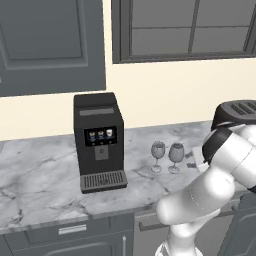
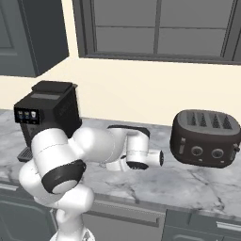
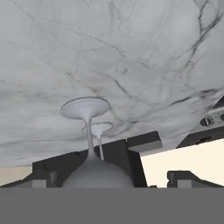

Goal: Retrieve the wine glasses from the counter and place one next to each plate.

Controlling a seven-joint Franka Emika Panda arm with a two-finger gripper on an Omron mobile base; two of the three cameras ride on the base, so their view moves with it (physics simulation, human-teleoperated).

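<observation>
The gripper (image 3: 113, 178) was open, its two fingertips (image 3: 43, 177) well apart, and the bowl of the near glass (image 3: 97, 174) stood just ahead of them, closer to one tip than the other. Nothing was gripped yet. The bowl was not yet between the pads.

The hand lay sideways and low over the counter (image 1: 45, 175), so the jaws would close across the round bowl rather than the stem. That was the first risk as I judged it: an off-centre bowl would meet one finger first and be pushed aside, and a tall glass on a small foot (image 3: 85, 108) tips easily. A curved, smooth bowl could also slide out of the pads as they squeezed or on the lift.

Just beyond the near glass stood the far one (image 3: 99, 128), almost in line with it; in the left base view the two stood just beside each other (image 1: 176, 157) (image 1: 158, 155). A push too far forward, or a tipped near glass, would likely knock the far one over too.

Farther along the same line was the coffee machine (image 1: 100, 140), which a rolling glass could strike. A lift swung that way would risk the same; drawing straight up looked safer.
</observation>
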